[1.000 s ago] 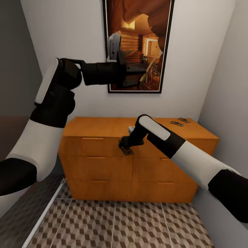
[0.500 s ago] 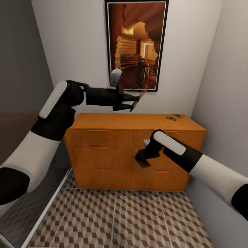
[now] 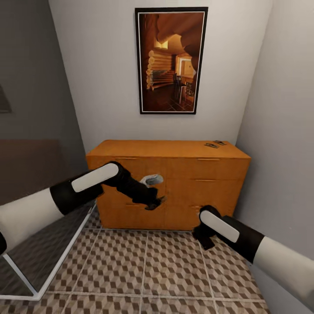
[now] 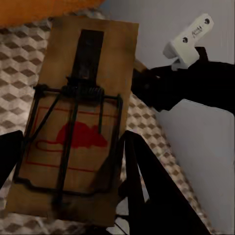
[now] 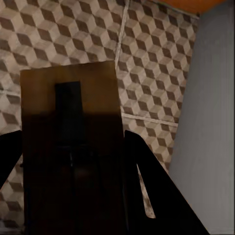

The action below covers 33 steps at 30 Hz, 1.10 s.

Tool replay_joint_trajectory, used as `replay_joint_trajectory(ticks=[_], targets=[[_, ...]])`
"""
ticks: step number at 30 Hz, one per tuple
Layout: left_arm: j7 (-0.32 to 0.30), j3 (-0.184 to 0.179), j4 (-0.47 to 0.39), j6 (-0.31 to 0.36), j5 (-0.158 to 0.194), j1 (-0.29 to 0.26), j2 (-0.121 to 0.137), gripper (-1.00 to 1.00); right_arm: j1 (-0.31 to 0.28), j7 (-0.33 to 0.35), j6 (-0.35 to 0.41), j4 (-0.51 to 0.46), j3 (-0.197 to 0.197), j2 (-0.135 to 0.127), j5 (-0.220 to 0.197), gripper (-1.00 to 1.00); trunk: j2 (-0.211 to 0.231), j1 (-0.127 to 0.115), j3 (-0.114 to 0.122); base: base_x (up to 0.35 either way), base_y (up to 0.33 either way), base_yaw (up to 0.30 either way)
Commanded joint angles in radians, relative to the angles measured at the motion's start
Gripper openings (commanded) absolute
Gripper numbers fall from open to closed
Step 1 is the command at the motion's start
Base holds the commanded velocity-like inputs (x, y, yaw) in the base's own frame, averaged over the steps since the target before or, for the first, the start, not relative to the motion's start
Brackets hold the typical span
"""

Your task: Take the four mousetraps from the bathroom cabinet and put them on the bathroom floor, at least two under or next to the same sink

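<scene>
Two mousetraps gripped — left tool (image 3: 158,202) clamps one (image 4: 73,122), right tool (image 3: 204,237) the other (image 5: 71,161) — bathroom floor (image 3: 144,274) right below both.

Cabinet (image 3: 174,174) sits center frame against the back wall, framed picture (image 3: 171,60) above it, bathroom floor (image 3: 144,270) across the lower frame in front. Two mousetraps (image 3: 215,144) lie on the cabinet top at its right rear corner. Left gripper (image 3: 155,203) center frame before the cabinet front; right gripper (image 3: 205,237) lower right, over the floor.
</scene>
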Motion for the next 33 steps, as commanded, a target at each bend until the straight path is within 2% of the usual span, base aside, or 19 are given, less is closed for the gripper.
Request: replay_joint_trajectory(ticks=[1, 2, 5, 6, 8, 9, 10, 11, 12, 14, 16, 17, 19, 20, 23, 33], targets=[[0.009, -0.067, 0.001, -0.026, 0.009, 0.003, 0.005, -1.00, 0.021, -0.010, -0.005, 0.006, 0.003, 0.000, 0.018, -1.00, -0.001, 0.000, -0.001, -0.051, 0.000, 0.000], [0.009, -0.099, 0.003, -0.038, 0.009, 0.005, 0.007, -1.00, 0.031, -0.009, -0.007, 0.010, 0.003, 0.000, 0.030, -1.00, -0.001, 0.000, -0.001, -0.041, 0.000, 0.000], [0.005, -0.297, 0.027, -0.129, 0.011, 0.016, 0.008, -1.00, 0.084, 0.011, -0.014, 0.040, 0.003, 0.005, 0.087, -1.00, -0.001, 0.000, -0.001, -0.018, 0.000, 0.000], [0.004, -0.332, 0.031, -0.148, 0.011, 0.020, 0.006, -1.00, 0.093, 0.019, -0.016, 0.045, 0.003, 0.006, 0.097, -1.00, -0.001, 0.000, -0.001, -0.009, 0.000, 0.000], [0.000, -0.473, 0.052, -0.235, 0.014, 0.050, -0.003, -1.00, 0.127, 0.071, -0.034, 0.069, 0.003, 0.007, 0.146, -1.00, -0.001, 0.000, -0.001, -0.004, 0.000, 0.000], [-0.001, -0.562, 0.080, -0.308, 0.015, 0.084, -0.011, -1.00, 0.148, 0.132, -0.068, 0.094, 0.004, 0.008, 0.205, -1.00, -0.001, 0.000, -0.001, -0.002, 0.000, 0.000], [-0.003, -0.631, 0.117, -0.380, 0.014, 0.125, -0.022, -1.00, 0.163, 0.214, -0.123, 0.131, 0.004, 0.008, 0.283, -1.00, -0.001, 0.000, -0.001, 0.000, 0.000, 0.000], [-0.016, -0.743, 0.258, -0.567, 0.010, 0.283, -0.044, -1.00, 0.203, 0.487, -0.334, 0.286, 0.005, 0.011, 0.516, -1.00, -0.001, 0.000, -0.001, 0.000, 0.000, 0.000], [-0.043, -0.775, 0.357, -0.667, 0.009, 0.366, -0.064, -1.00, 0.220, 0.618, -0.449, 0.392, 0.006, 0.017, 0.613, -1.00, -0.001, 0.000, -0.001, 0.000, 0.000, 0.000], [-0.113, -0.814, 0.528, -0.794, 0.008, 0.488, -0.105, -1.00, 0.241, 0.765, -0.610, 0.561, 0.006, 0.050, 0.714, -1.00, -0.001, 0.000, -0.001, 0.000, 0.000, 0.000], [-0.234, -0.850, 0.747, -0.871, 0.007, 0.627, -0.169, -1.00, 0.259, 0.848, -0.800, 0.765, 0.005, 0.124, 0.768, -1.00, -0.001, 0.000, -0.001, 0.000, 0.000, 0.000], [-0.382, -0.880, 1.023, -0.924, 0.007, 0.806, -0.244, -1.00, 0.328, 0.901, -1.078, 1.033, 0.005, 0.245, 0.816, -1.00, -0.001, 0.000, -0.001, 0.000, 0.000, 0.000], [-0.397, -0.884, 1.058, -0.946, 0.007, 0.841, -0.251, -1.00, 0.351, 0.906, -1.115, 1.063, 0.005, 0.260, 0.841, -1.00, -0.001, 0.000, -0.001, 0.000, 0.000, 0.000], [-0.408, -0.886, 1.083, -0.976, 0.009, 0.868, -0.241, -1.00, 0.384, 0.914, -1.162, 1.082, 0.004, 0.271, 0.864, -1.00, -0.001, 0.000, -0.001, 0.000, 0.000, 0.000], [-0.410, -0.886, 1.081, -0.979, 0.010, 0.869, -0.227, -1.00, 0.404, 0.913, -1.222, 1.084, 0.004, 0.275, 0.865, -1.00, -0.001, 0.000, -0.001, 0.000, 0.000, 0.133], [-0.410, -0.886, 1.059, -0.976, 0.011, 0.877, -0.229, -1.00, 0.417, 0.913, -1.226, 1.087, 0.004, 0.271, 0.864, -1.00, -0.001, 0.000, -0.001, 0.000, 0.000, 0.284]])
